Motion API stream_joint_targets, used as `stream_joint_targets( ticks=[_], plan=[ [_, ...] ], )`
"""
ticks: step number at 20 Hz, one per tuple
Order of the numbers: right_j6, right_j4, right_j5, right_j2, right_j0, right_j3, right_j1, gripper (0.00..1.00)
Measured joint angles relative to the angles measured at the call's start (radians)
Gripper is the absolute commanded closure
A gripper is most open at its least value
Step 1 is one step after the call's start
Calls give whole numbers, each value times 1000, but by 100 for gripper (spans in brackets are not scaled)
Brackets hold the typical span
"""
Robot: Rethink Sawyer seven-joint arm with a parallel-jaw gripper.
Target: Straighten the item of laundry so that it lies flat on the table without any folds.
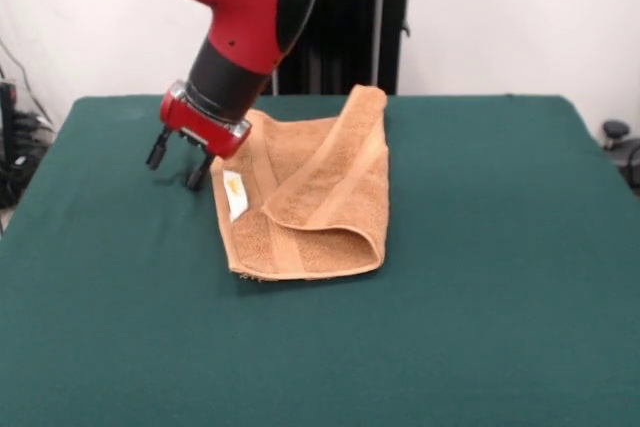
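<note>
Right now the towel (305, 197) lies near the middle of the table (480, 277), a bit toward the far side. It is not flat. One long part is folded over the rest and runs at a slant from the far edge down toward the front, so there are two layers. At the front corner the top layer makes a soft loop. A woven band runs along the towel from its far edge to its front edge. A small white tag (235, 194) shows on the left edge.

The red and black arm (245, 17) comes down from the top and leans to the left. Its gripper (177, 161) is just beside the towel's left edge, down close to the green table. The two black fingers (158, 150) stand apart, and nothing is between them. They hold no cloth. A black stand (345, 37) is behind the table.
</note>
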Motion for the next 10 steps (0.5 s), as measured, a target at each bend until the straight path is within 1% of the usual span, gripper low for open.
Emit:
stream_joint_targets(
  ticks=[4,5,6,9,10],
  plan=[
    [0,-71,-82,22,-37,24,-20,0],
    [0,-118,-123,44,-69,38,-37,0],
    [0,-148,-141,61,-92,45,-49,0],
    [0,-229,-171,135,-180,71,-96,0],
    [0,-244,-175,157,-207,79,-109,0]
  ],
)
